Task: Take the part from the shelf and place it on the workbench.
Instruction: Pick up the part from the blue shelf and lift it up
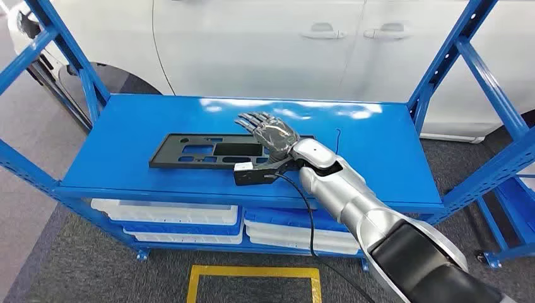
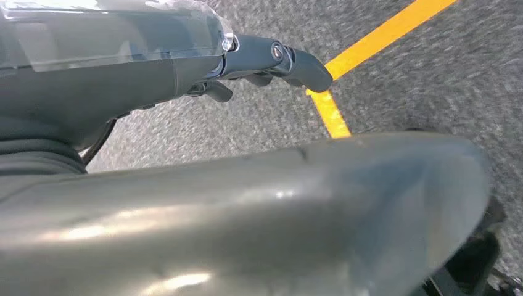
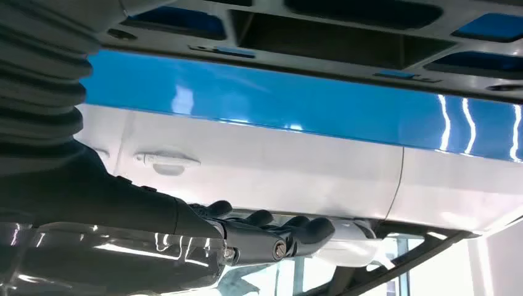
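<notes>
**Black part flat on the blue shelf, right hand over its near end**

Black plastic, long and flat with rectangular cut-outs — the part [image 1: 217, 151] lies on the blue shelf [image 1: 139, 120], directly beneath and out to the left of the right hand [image 1: 270, 133]. That hand hovers over the part's right end with fingers stretched forward, slightly apart, holding nothing; the right wrist view shows the fingers [image 3: 308, 231] extended side by side in front of a white car door [image 3: 259, 172]. Beyond the hand stands the white car [image 1: 265, 44]. The left hand [image 2: 271, 61] hangs over grey carpet with a yellow line [image 2: 370, 43] — fingers extended, empty.
</notes>
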Robot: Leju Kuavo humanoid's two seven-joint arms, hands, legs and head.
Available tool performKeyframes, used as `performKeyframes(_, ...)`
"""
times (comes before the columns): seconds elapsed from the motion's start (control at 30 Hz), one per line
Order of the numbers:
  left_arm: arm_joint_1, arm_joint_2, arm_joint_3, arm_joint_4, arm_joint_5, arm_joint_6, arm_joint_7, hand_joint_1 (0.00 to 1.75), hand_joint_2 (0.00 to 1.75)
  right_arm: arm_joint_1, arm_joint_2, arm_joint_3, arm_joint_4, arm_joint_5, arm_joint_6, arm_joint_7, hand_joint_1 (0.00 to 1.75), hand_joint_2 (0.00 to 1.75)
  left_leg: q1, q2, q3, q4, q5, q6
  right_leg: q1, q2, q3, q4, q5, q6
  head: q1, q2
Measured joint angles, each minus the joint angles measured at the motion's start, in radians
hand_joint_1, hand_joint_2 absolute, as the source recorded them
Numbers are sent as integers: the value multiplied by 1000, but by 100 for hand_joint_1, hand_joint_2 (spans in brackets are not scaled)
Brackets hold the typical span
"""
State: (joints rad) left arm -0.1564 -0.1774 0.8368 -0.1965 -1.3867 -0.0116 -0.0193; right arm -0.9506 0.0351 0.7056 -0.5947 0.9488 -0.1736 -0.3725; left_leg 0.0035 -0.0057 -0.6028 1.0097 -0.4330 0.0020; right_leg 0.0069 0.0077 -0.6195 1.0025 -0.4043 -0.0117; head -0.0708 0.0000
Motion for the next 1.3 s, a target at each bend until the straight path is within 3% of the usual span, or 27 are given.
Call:
performKeyframes(0.13,3,1,0,0,1,3,0,0,0,-6,-2,22,-7,68,-31,23,0,175,6,0,4,-7,16,15,-1,-1,-6,19,-18,17,0,0)
performKeyframes(0.2,3,1,0,0,3,4,0,0,0,-11,-6,41,-20,105,-40,37,0,175,8,1,6,-10,19,22,-7,-2,-49,116,-75,28,0,0)
performKeyframes(0.27,4,1,0,0,4,4,0,0,0,-9,-10,59,-34,123,-41,41,0,175,8,2,6,-10,17,25,-12,-3,-117,258,-136,37,0,0)
performKeyframes(0.3,4,1,0,0,4,5,0,0,0,-6,-12,66,-39,126,-41,41,0,175,8,1,6,-9,16,25,-14,-3,-137,297,-144,40,0,0)
performKeyframes(0.33,5,1,0,0,4,5,0,0,0,-5,-13,70,-44,128,-41,41,0,175,8,1,6,-8,15,24,-16,-3,-139,296,-131,41,0,0)
performKeyframes(0.37,5,1,0,0,4,5,0,0,0,-5,-15,74,-48,128,-41,41,0,175,8,0,7,-6,13,23,-18,-3,-119,252,-100,40,0,0)
performKeyframes(0.4,5,1,0,0,4,5,0,0,0,-6,-16,76,-54,130,-40,41,0,175,8,-1,8,-3,9,20,-19,-3,-85,181,-62,39,0,0)
performKeyframes(0.47,5,1,0,0,4,5,0,0,0,-10,-18,84,-67,139,-33,40,0,175,5,-1,8,3,3,12,-17,-3,-24,55,-16,32,0,0)
performKeyframes(0.5,5,1,0,0,4,5,0,0,0,-12,-20,90,-75,146,-25,39,0,175,4,-1,8,4,1,7,-14,-3,-10,24,-11,27,0,0)
performKeyframes(0.63,4,2,0,0,6,5,-1,0,0,-13,-32,121,-109,157,47,23,0,175,5,0,5,13,-12,-13,-15,-2,-3,9,-11,5,0,0)
performKeyframes(0.7,5,2,0,0,8,5,-1,0,0,-18,-38,141,-136,152,93,16,0,175,6,0,-31,97,-62,-19,-18,-3,3,2,-10,-6,0,0)
performKeyframes(0.77,6,2,0,0,11,6,-1,0,0,-22,-46,166,-159,137,144,11,0,175,8,0,-99,240,-124,-24,-15,-3,4,2,-12,-11,0,0)
performKeyframes(0.8,8,2,0,0,12,6,-1,0,0,-22,-51,176,-170,122,170,8,0,175,8,0,-123,287,-136,-25,-14,-3,5,3,-12,-12,0,0)
performKeyframes(0.83,9,3,0,0,13,7,-1,0,0,-22,-56,185,-179,105,193,3,0,175,8,0,-132,300,-129,-24,-13,-3,6,3,-13,-12,0,0)
performKeyframes(0.87,10,3,0,0,14,7,-1,0,0,-22,-61,191,-189,86,213,-1,0,175,8,0,-119,269,-103,-22,-13,-2,7,4,-14,-12,0,0)
performKeyframes(0.93,11,5,0,0,15,8,-1,0,0,-26,-74,200,-214,36,253,-14,0,175,7,0,-54,132,-33,-15,-11,-1,10,7,-17,-8,0,0)
performKeyframes(1.0,11,6,0,0,17,9,-2,0,0,-32,-89,204,-241,-30,296,-36,0,175,4,-1,-3,26,1,-6,-7,0,9,12,-20,0,0,0)
performKeyframes(1.1,14,6,0,0,19,9,-2,0,0,-35,-113,202,-279,-139,354,-66,0,175,4,-2,5,6,4,6,-7,1,7,12,-20,15,0,0)
performKeyframes(1.17,15,7,1,0,21,9,-4,0,0,-39,-128,198,-304,-188,373,-73,0,175,7,-1,7,-2,10,18,-9,0,-5,41,-43,26,0,0)
performKeyframes(1.27,15,7,1,0,24,10,-6,0,0,-44,-146,196,-328,-212,387,-72,0,175,8,1,7,-5,12,26,-14,-2,-86,220,-135,38,0,0)
performKeyframes(1.3,16,7,1,0,25,11,-7,0,0,-44,-151,197,-332,-213,390,-70,0,175,8,1,7,-5,12,26,-16,-2,-112,277,-154,40,0,0)
